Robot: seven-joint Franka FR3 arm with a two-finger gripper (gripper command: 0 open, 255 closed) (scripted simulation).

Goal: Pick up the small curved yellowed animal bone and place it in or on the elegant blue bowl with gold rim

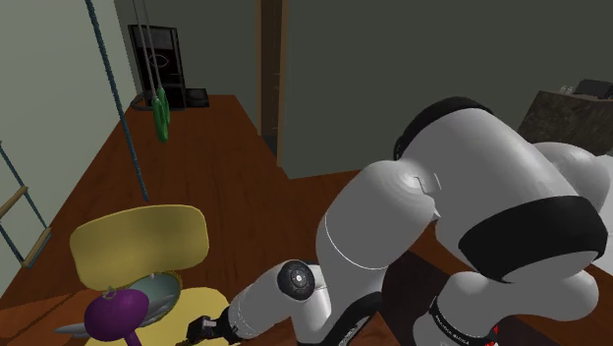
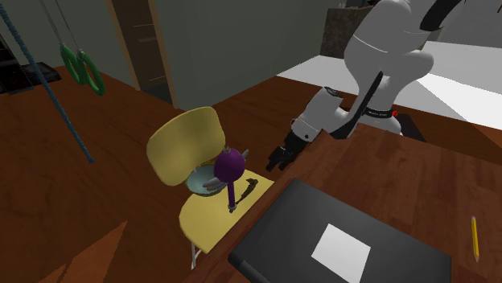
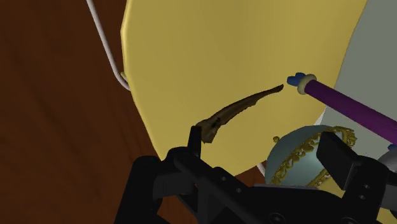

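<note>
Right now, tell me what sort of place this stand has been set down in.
Likely a room in a home, perhaps a playroom or study: it has a wooden floor, a yellow chair, green rings hanging on ropes, and a dark desk with a sheet of paper on it.

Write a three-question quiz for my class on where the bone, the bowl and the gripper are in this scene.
1. True or false: the gripper is shut on the curved bone.
2. What do the bone and the bowl both rest on? A) the yellow chair B) a kitchen counter C) a wall shelf
3. Fill in: the ornament along the rim of the pale blue bowl is ____ coloured.
Key: 1 false, the fingers stand apart; 2 A; 3 gold.
</note>
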